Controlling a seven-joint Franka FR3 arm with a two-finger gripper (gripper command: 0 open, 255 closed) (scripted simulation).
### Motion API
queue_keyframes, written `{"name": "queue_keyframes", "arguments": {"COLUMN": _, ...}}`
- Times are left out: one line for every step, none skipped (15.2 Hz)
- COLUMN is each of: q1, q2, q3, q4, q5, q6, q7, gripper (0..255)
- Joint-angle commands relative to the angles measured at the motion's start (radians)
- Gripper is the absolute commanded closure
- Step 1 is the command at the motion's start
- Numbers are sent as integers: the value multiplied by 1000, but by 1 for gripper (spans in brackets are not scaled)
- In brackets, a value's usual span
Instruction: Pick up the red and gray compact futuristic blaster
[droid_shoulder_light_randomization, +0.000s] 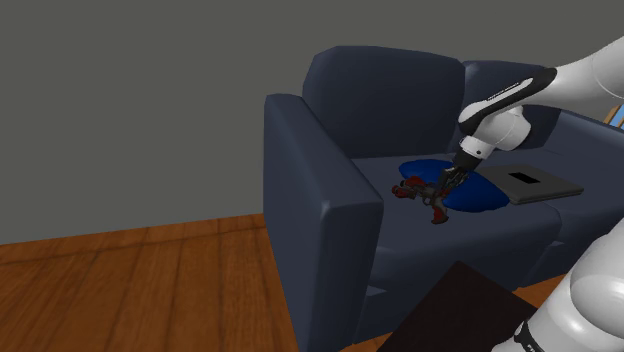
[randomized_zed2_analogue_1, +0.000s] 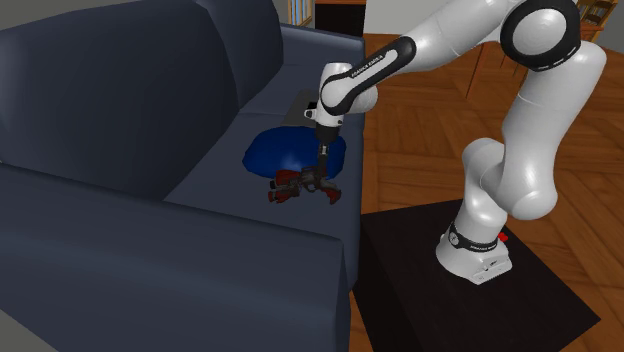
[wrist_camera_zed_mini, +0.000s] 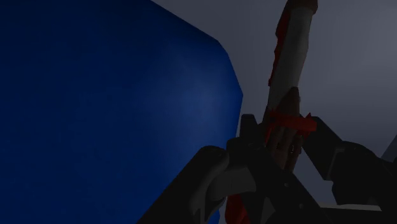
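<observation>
Red and gray blaster (droid_shoulder_light_randomization: 418, 192) is on the seat of the navy sofa (droid_shoulder_light_randomization: 330, 190), a bit right of centre in the shoulder view. The black pincer (droid_shoulder_light_randomization: 441, 190) has both fingers clamped on its body, with the barrel poking out past them. A lumpy blue pillow (droid_shoulder_light_randomization: 472, 192) sits just beside it, and a flat gray slab (droid_shoulder_light_randomization: 535, 183) lies further right.
</observation>
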Motion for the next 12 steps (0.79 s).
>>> {"name": "queue_keyframes", "arguments": {"q1": 0, "q2": 1, "q3": 0, "q4": -1, "q5": 0, "q6": 1, "q7": 0, "gripper": 255}}
{"name": "queue_keyframes", "arguments": {"q1": 0, "q2": 1, "q3": 0, "q4": 0, "q5": 0, "q6": 1, "q7": 0, "gripper": 255}}
{"name": "queue_keyframes", "arguments": {"q1": 0, "q2": 1, "q3": 1, "q4": 0, "q5": 0, "q6": 1, "q7": 0, "gripper": 255}}
{"name": "queue_keyframes", "arguments": {"q1": 0, "q2": 0, "q3": 1, "q4": -1, "q5": 0, "q6": 0, "q7": 0, "gripper": 255}}
{"name": "queue_keyframes", "arguments": {"q1": 1, "q2": 2, "q3": 0, "q4": -1, "q5": 1, "q6": 1, "q7": 0, "gripper": 255}}
{"name": "queue_keyframes", "arguments": {"q1": -1, "q2": -9, "q3": 1, "q4": 4, "q5": -11, "q6": -10, "q7": 11, "gripper": 255}}
{"name": "queue_keyframes", "arguments": {"q1": -2, "q2": -20, "q3": 3, "q4": 8, "q5": -22, "q6": -21, "q7": 21, "gripper": 255}}
{"name": "queue_keyframes", "arguments": {"q1": -3, "q2": -30, "q3": 4, "q4": 13, "q5": -33, "q6": -32, "q7": 32, "gripper": 255}}
{"name": "queue_keyframes", "arguments": {"q1": -4, "q2": -40, "q3": 5, "q4": 19, "q5": -43, "q6": -44, "q7": 42, "gripper": 255}}
{"name": "queue_keyframes", "arguments": {"q1": -6, "q2": -50, "q3": 7, "q4": 24, "q5": -53, "q6": -56, "q7": 51, "gripper": 255}}
{"name": "queue_keyframes", "arguments": {"q1": -7, "q2": -59, "q3": 9, "q4": 30, "q5": -62, "q6": -67, "q7": 61, "gripper": 255}}
{"name": "queue_keyframes", "arguments": {"q1": -8, "q2": -68, "q3": 10, "q4": 36, "q5": -71, "q6": -79, "q7": 70, "gripper": 255}}
